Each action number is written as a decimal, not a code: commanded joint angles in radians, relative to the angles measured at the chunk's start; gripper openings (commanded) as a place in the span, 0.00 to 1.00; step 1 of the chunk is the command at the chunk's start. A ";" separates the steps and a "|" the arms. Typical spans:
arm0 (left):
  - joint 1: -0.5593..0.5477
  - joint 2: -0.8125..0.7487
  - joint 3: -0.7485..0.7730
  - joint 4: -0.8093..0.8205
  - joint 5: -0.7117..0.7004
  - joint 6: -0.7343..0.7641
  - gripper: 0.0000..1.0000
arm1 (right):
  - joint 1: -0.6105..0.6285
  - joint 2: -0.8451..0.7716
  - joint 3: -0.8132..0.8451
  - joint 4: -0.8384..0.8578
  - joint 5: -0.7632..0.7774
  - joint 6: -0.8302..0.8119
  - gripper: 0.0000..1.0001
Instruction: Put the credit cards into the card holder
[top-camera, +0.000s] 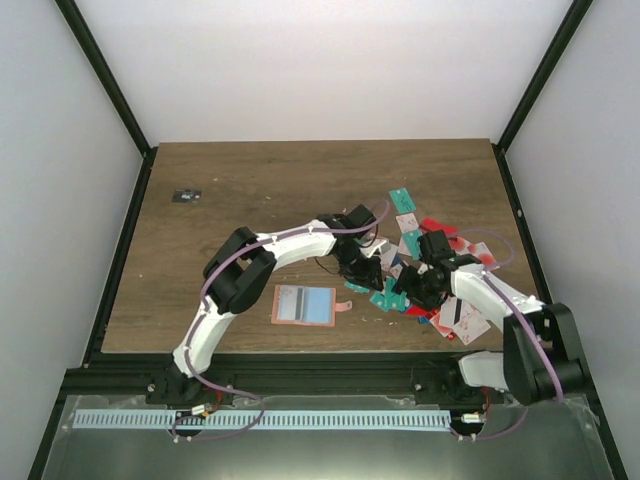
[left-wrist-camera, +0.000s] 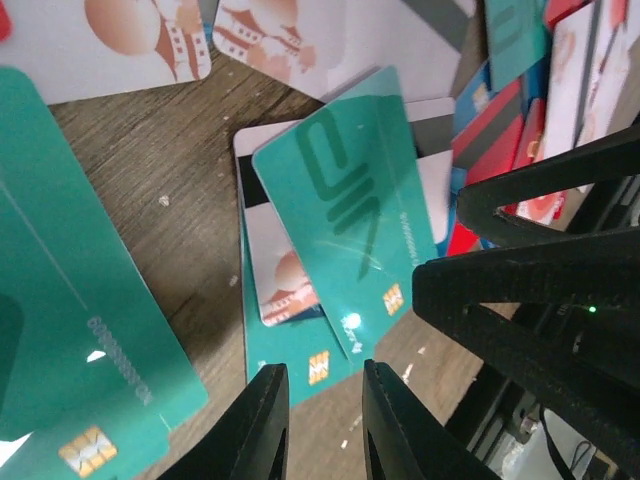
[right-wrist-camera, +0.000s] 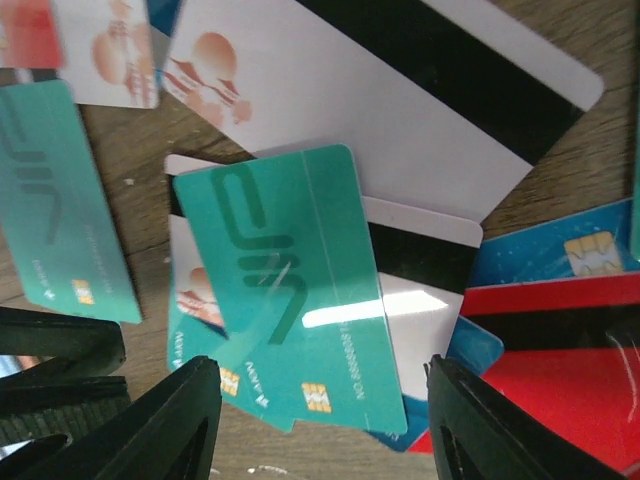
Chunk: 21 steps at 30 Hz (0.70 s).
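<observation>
- The left jaws (left-wrist-camera: 322, 375) stood a narrow gap apart, gripping nothing, with bare counter (left-wrist-camera: 150, 170) between them
- A teal card (left-wrist-camera: 350, 230), topmost of a small overlapping stack of credit cards (top-camera: 420, 250), lay just ahead of their tips
- The right jaws (right-wrist-camera: 320, 365) gaped wide and empty, the same teal card lying between and just beyond them
- The card holder (top-camera: 303, 305) lay open to the left of both jaws, touching neither
</observation>
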 joint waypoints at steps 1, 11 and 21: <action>-0.011 0.059 0.044 -0.007 0.020 0.021 0.23 | -0.009 0.073 -0.016 0.050 -0.025 -0.040 0.58; -0.017 0.125 0.009 0.022 0.064 0.044 0.22 | -0.009 0.137 -0.077 0.191 -0.318 -0.087 0.51; -0.026 -0.016 -0.241 0.086 0.146 0.098 0.22 | -0.009 0.005 -0.150 0.276 -0.507 0.003 0.48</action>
